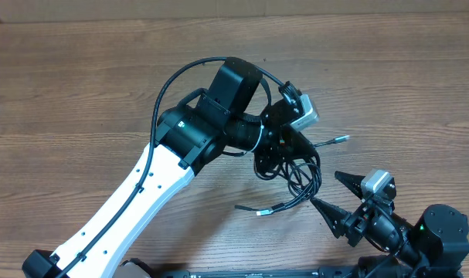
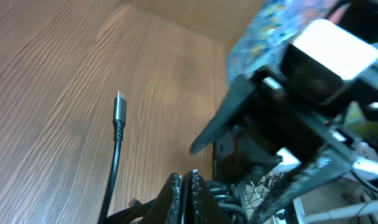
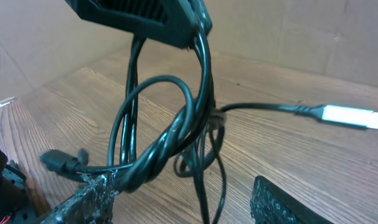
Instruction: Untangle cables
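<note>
The cables [image 1: 302, 176] are thin black cords in a twisted bundle that hangs from my left gripper [image 1: 284, 153], which is shut on their upper part. In the right wrist view the bundle [image 3: 170, 134] drops from the left gripper [image 3: 139, 15] and rests against one of my right fingers [image 3: 83, 199]. My right gripper [image 3: 181, 186] is open, with strands hanging between its jaws. A silver-tipped plug [image 1: 342, 139] sticks out to the right, and another plug end [image 1: 261, 210] hangs in the air. The left wrist view shows the shut fingers [image 2: 176, 193] and a silver-tipped plug [image 2: 119, 112].
The wooden table [image 1: 79, 93] stretches left and back. A cardboard wall [image 3: 288, 31] stands behind it. The left arm's own thick cable [image 1: 172, 77] arcs above its wrist. My right arm's base [image 1: 443, 228] sits at the front right corner.
</note>
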